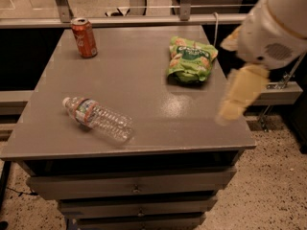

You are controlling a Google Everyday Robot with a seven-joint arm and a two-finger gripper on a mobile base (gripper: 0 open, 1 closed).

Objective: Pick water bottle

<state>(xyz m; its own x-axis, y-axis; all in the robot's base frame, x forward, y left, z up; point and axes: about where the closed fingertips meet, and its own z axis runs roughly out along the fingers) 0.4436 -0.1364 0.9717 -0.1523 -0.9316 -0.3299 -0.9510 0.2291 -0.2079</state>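
The water bottle (pixel 97 119) lies on its side on the grey table top (pixel 144 75), near the front left. It is clear and ribbed, with a white cap pointing back left and a red, white and teal label band. My gripper (pixel 238 96) is the cream-coloured end of the white arm (pixel 273 25), which comes in from the upper right. It hangs above the table's right edge, far to the right of the bottle and apart from it. Nothing shows in its hold.
A red soda can (pixel 84 37) stands upright at the back left corner. A green snack bag (pixel 190 59) lies at the back right, just left of the arm. Drawers (pixel 136 188) sit below the table front. A rail (pixel 144 19) runs behind the table.
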